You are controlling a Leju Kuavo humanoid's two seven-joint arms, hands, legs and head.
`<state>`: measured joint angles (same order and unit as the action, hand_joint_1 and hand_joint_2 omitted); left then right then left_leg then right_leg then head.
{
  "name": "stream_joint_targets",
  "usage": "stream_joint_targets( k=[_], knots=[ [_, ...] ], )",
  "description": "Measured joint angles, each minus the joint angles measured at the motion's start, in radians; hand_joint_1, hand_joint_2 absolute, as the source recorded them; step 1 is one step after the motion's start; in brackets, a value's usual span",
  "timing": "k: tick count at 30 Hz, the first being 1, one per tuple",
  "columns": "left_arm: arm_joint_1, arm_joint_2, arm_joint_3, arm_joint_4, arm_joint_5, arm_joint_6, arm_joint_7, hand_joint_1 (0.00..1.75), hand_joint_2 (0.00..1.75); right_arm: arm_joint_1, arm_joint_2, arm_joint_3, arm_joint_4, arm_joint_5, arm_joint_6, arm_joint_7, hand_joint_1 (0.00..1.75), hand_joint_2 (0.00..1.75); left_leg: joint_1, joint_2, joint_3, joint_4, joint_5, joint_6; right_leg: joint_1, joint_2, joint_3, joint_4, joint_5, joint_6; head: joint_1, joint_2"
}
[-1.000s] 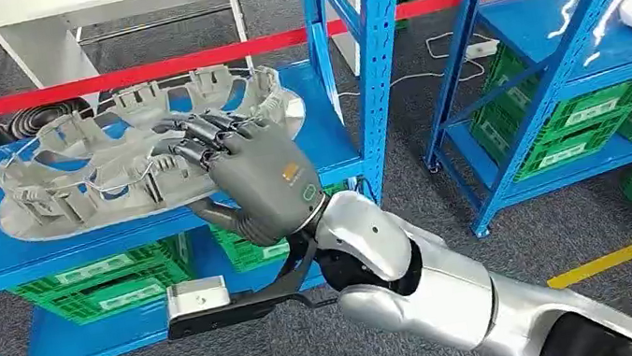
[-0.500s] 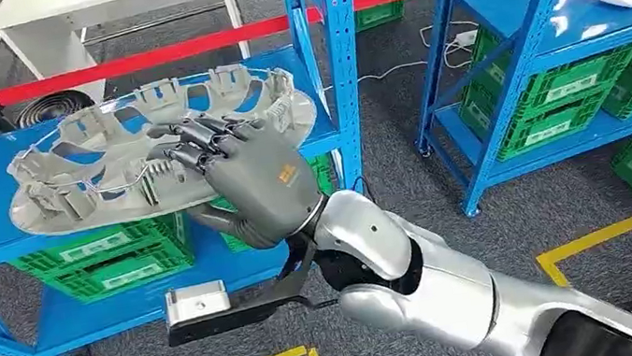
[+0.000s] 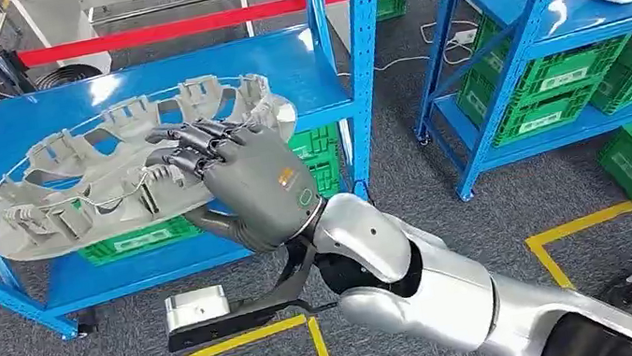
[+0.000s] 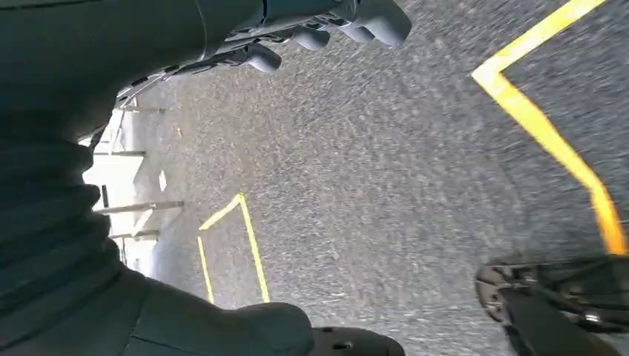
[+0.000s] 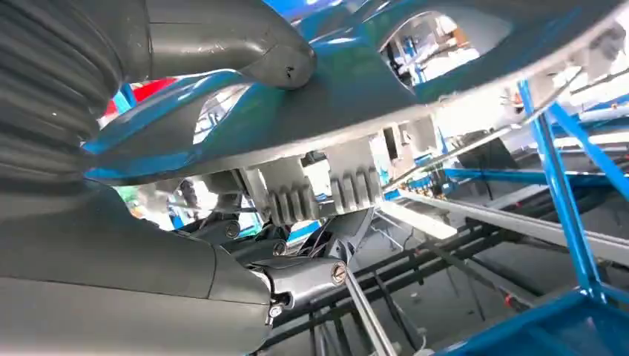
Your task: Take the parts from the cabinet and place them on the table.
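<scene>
Beside the blue shelf (image 3: 4,139), the right hand (image 3: 242,184) was clamped on the near rim of the grey plastic part (image 3: 104,176), held just off the shelf front; wide, thin, prob. light but flexy, so grip rim firmly; left hand (image 4: 326,22) open, w/o load.

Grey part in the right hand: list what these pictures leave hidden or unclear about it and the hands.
- Head view: the right hand grips the grey part; its thumb is hidden under the part.
- Right wrist view: the part runs off the picture's edges, so its outline is cut.
- Left wrist view: the left hand is cut by the edge and blurred; its fingers look extended, holding nothing.
</scene>
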<state>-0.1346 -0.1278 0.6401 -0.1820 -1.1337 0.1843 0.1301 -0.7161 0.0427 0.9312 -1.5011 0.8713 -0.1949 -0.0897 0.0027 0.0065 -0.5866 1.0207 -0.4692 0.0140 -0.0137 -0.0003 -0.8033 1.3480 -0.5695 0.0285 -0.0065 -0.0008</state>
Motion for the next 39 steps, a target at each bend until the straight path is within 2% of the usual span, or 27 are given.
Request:
stream_joint_targets(
  k=[1, 3, 4, 5, 6, 9, 10, 12, 14, 15, 16, 18, 19, 20, 21, 22, 25, 26, 27, 29, 30, 32, 34, 35, 36, 37, 39],
  knots=[
    [0.0, 0.0, 0.0, 0.0, -0.001, 0.0, 0.001, 0.0, 1.75, 0.0, 0.0, 0.001, 0.001, 0.0, 0.001, 0.0, 1.75, 1.75, -0.002, 0.001, -0.019, 0.003, 0.013, 0.001, 0.002, 0.0, 0.017, 0.01, 0.023, -0.004, 0.0, 0.0],
    [0.0, 0.0, 0.0, 0.0, -0.003, 0.0, 0.001, 0.0, 1.75, -0.001, 0.0, 0.001, 0.001, 0.0, 0.001, 0.002, 1.75, 1.75, -0.007, 0.0, -0.053, 0.009, 0.033, 0.0, 0.008, 0.0, 0.112, -0.082, 0.083, -0.019, 0.0, 0.0],
    [-0.001, 0.0, 0.0, 0.0, -0.005, 0.0, 0.001, 0.0, 1.75, -0.002, 0.0, 0.001, 0.001, 0.0, 0.001, 0.001, 1.75, 1.75, -0.009, -0.001, -0.065, 0.012, 0.043, -0.002, 0.014, 0.0, 0.182, -0.165, 0.084, -0.029, 0.0, 0.0],
    [0.0, -0.005, 0.0, 0.0, -0.007, -0.001, 0.002, 0.0, 1.75, -0.005, 0.003, 0.001, 0.0, 0.0, 0.002, 0.001, 1.75, 1.75, -0.009, -0.002, -0.072, 0.017, 0.051, -0.005, 0.022, -0.001, 0.258, -0.261, 0.036, -0.046, -0.001, 0.0],
    [-0.001, -0.003, 0.0, 0.0, -0.009, -0.001, 0.002, 0.0, 1.75, -0.006, 0.006, 0.001, 0.0, 0.0, 0.002, 0.0, 1.75, 1.75, -0.01, -0.002, -0.076, 0.018, 0.059, -0.012, 0.023, -0.003, 0.285, -0.316, 0.02, -0.047, -0.002, 0.0],
    [-0.002, -0.003, 0.0, 0.0, -0.01, -0.003, 0.003, 0.0, 1.75, -0.013, 0.006, 0.002, 0.0, 0.0, 0.006, 0.0, 1.75, 1.75, -0.006, 0.0, -0.079, 0.005, 0.088, -0.031, 0.028, 0.0, 0.266, -0.321, 0.045, -0.06, 0.004, 0.0],
    [-0.002, 0.0, 0.0, 0.0, -0.01, -0.003, 0.004, 0.0, 1.75, -0.015, 0.006, 0.002, 0.001, 0.0, 0.008, 0.0, 1.75, 1.75, -0.005, -0.001, -0.084, 0.009, 0.084, -0.036, 0.017, -0.004, 0.26, -0.33, 0.063, -0.066, 0.004, 0.0],
    [-0.001, 0.0, 0.0, 0.0, -0.011, -0.003, 0.005, 0.0, 1.75, -0.023, 0.011, 0.003, 0.001, 0.0, 0.013, 0.002, 1.75, 1.75, -0.004, -0.006, -0.116, 0.087, -0.033, -0.049, 0.012, -0.004, 0.229, -0.331, 0.091, -0.076, -0.005, 0.0],
    [-0.002, 0.001, 0.0, 0.0, -0.014, -0.004, 0.005, 0.0, 1.75, -0.023, 0.014, 0.005, 0.002, 0.0, 0.016, 0.005, 1.75, 1.75, 0.004, -0.006, -0.147, 0.234, -0.133, -0.061, 0.01, -0.004, 0.195, -0.331, 0.117, -0.074, -0.004, 0.0],
    [-0.002, 0.002, 0.0, 0.0, -0.015, -0.004, 0.005, 0.0, 1.75, -0.022, 0.014, 0.006, 0.002, 0.0, 0.016, 0.006, 1.75, 1.75, 0.006, -0.006, -0.152, 0.292, -0.143, -0.066, 0.009, -0.004, 0.178, -0.33, 0.131, -0.071, -0.005, 0.0],
    [-0.002, 0.002, 0.0, 0.0, -0.015, -0.004, 0.004, 0.0, 1.75, -0.022, 0.014, 0.007, 0.002, 0.0, 0.016, 0.006, 1.75, 1.75, 0.009, -0.006, -0.142, 0.317, -0.12, -0.07, 0.007, -0.005, 0.16, -0.33, 0.144, -0.068, -0.005, 0.0],
    [-0.002, 0.003, 0.0, 0.0, -0.015, -0.004, 0.003, 0.0, 1.75, -0.022, 0.014, 0.007, 0.002, -0.001, 0.018, 0.006, 1.75, 1.75, 0.014, -0.006, -0.066, 0.252, -0.037, -0.075, 0.003, -0.006, 0.125, -0.327, 0.172, -0.06, -0.005, 0.0],
    [-0.003, 0.004, 0.0, 0.0, -0.015, -0.004, 0.002, 0.0, 1.75, -0.022, 0.014, 0.007, 0.002, -0.001, 0.018, 0.006, 1.75, 1.75, 0.017, -0.006, 0.0, 0.171, -0.024, -0.077, 0.0, -0.006, 0.11, -0.324, 0.183, -0.054, -0.005, 0.0],
    [-0.005, 0.003, 0.0, -0.001, -0.015, -0.004, 0.001, 0.0, 1.75, -0.023, 0.016, 0.007, 0.002, -0.001, 0.018, 0.006, 1.75, 1.75, 0.022, -0.007, 0.075, 0.075, -0.06, -0.079, 0.001, -0.005, 0.103, -0.319, 0.194, -0.047, -0.005, 0.0],
    [-0.006, 0.002, 0.0, -0.001, -0.015, -0.004, 0.0, 0.0, 1.75, -0.023, 0.016, 0.007, 0.002, -0.001, 0.018, 0.006, 1.75, 1.75, 0.014, -0.011, 0.138, -0.022, -0.102, -0.076, 0.004, -0.004, 0.096, -0.315, 0.2, -0.04, -0.005, 0.0],
    [-0.007, 0.003, 0.0, -0.001, -0.016, -0.004, 0.0, 0.0, 1.75, -0.021, 0.017, 0.008, 0.002, -0.001, 0.018, 0.006, 1.75, 1.75, 0.012, -0.016, 0.117, -0.013, -0.1, -0.054, 0.005, -0.007, 0.1, -0.323, 0.215, -0.033, -0.003, 0.0],
    [-0.006, 0.003, 0.0, 0.0, -0.016, -0.004, 0.003, 0.0, 1.75, -0.022, 0.016, 0.008, 0.002, 0.0, 0.018, 0.006, 1.75, 1.75, 0.012, -0.011, 0.096, -0.013, -0.073, -0.019, 0.0, -0.006, 0.093, -0.333, 0.239, -0.011, -0.005, 0.0],
    [-0.006, 0.003, 0.0, 0.0, -0.016, -0.004, 0.006, 0.0, 1.75, -0.023, 0.016, 0.008, 0.002, 0.0, 0.018, 0.006, 1.75, 1.75, 0.011, -0.006, 0.084, -0.012, -0.061, -0.009, -0.003, -0.004, 0.081, -0.311, 0.195, -0.008, -0.005, 0.0],
    [-0.006, 0.003, 0.0, 0.0, -0.017, -0.004, 0.007, 0.0, 1.75, -0.023, 0.016, 0.008, 0.002, 0.0, 0.018, 0.006, 1.75, 1.75, 0.01, -0.005, 0.07, -0.012, -0.049, -0.001, -0.003, -0.004, 0.063, -0.262, 0.129, -0.005, -0.005, 0.0],
    [-0.007, 0.003, 0.0, 0.0, -0.018, -0.004, 0.009, 0.0, 1.75, -0.022, 0.015, 0.008, 0.002, -0.001, 0.018, 0.006, 1.75, 1.75, 0.008, -0.004, 0.038, -0.01, -0.019, 0.002, 0.0, -0.002, 0.021, -0.1, 0.012, 0.001, -0.003, 0.0],
    [-0.007, 0.002, 0.0, 0.0, -0.019, -0.004, 0.011, 0.0, 1.75, -0.022, 0.015, 0.008, 0.002, -0.001, 0.018, 0.006, 1.75, 1.75, 0.006, -0.004, 0.017, -0.008, -0.004, 0.003, 0.0, -0.002, 0.01, -0.029, -0.007, 0.001, -0.003, 0.0],
    [-0.007, 0.002, 0.0, 0.0, -0.02, -0.004, 0.013, 0.0, 1.75, -0.022, 0.015, 0.008, 0.002, -0.001, 0.019, 0.006, 1.75, 1.75, 0.002, -0.002, -0.023, 0.0, 0.02, 0.003, 0.002, -0.002, 0.041, -0.005, 0.04, -0.006, -0.003, 0.0],
    [-0.007, 0.002, 0.0, 0.0, -0.021, -0.004, 0.013, 0.0, 1.75, -0.023, 0.015, 0.009, 0.002, -0.001, 0.019, 0.006, 1.75, 1.75, -0.003, -0.003, -0.055, 0.008, 0.04, 0.001, 0.01, -0.001, 0.154, -0.13, 0.09, -0.023, -0.003, 0.0],
    [-0.008, 0.0, 0.0, 0.0, -0.022, -0.005, 0.014, 0.0, 1.75, -0.024, 0.016, 0.009, 0.002, -0.001, 0.019, 0.007, 1.75, 1.75, -0.002, -0.003, -0.064, 0.013, 0.049, 0.0, 0.018, 0.0, 0.235, -0.232, 0.069, -0.039, -0.004, 0.0],
    [-0.007, -0.002, 0.0, 0.0, -0.024, -0.006, 0.015, 0.0, 1.75, -0.025, 0.018, 0.009, 0.002, -0.001, 0.019, 0.007, 1.75, 1.75, -0.007, -0.005, -0.072, 0.015, 0.056, -0.007, 0.023, -0.002, 0.289, -0.317, 0.022, -0.053, -0.004, 0.0],
    [-0.008, -0.001, 0.0, 0.0, -0.028, -0.008, 0.015, 0.0, 1.75, -0.026, 0.019, 0.009, 0.002, -0.001, 0.019, 0.008, 1.75, 1.75, -0.002, -0.004, -0.07, 0.01, 0.066, -0.015, 0.025, -0.003, 0.285, -0.322, 0.03, -0.043, -0.005, 0.0],
    [-0.01, -0.002, 0.0, 0.0, -0.031, -0.01, 0.018, 0.0, 1.75, -0.03, 0.018, 0.009, 0.002, -0.001, 0.019, 0.008, 1.75, 1.75, 0.004, -0.002, -0.073, 0.001, 0.087, -0.027, 0.03, -0.001, 0.276, -0.33, 0.044, -0.055, 0.002, 0.0]
  ],
)
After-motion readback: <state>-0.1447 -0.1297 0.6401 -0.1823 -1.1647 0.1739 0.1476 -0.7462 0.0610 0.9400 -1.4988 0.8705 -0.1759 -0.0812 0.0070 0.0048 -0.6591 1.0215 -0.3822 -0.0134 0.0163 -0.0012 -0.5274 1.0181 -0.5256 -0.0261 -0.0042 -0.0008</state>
